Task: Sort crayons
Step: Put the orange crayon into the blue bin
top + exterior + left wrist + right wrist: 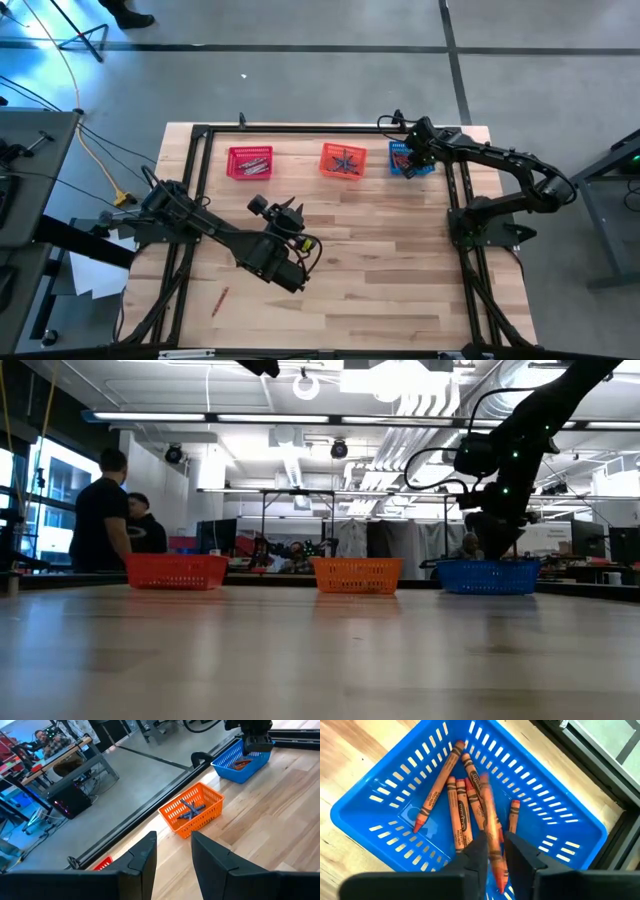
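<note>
Right pincer [494, 851] hung over the blue basket [560, 825], fingers narrowly parted around a blurred orange crayon [490, 832]; grip uncertain. More crayons [457, 805] lay inside. Left pincer [172, 855] stood open above the tabletop [400, 260]. One stray crayon [219, 300] lay near the front edge.

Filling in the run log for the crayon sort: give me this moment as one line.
right gripper: over blue basket, orange crayon between fingers, releasing | left gripper: open, waiting mid-table | one crayon left on table
</note>
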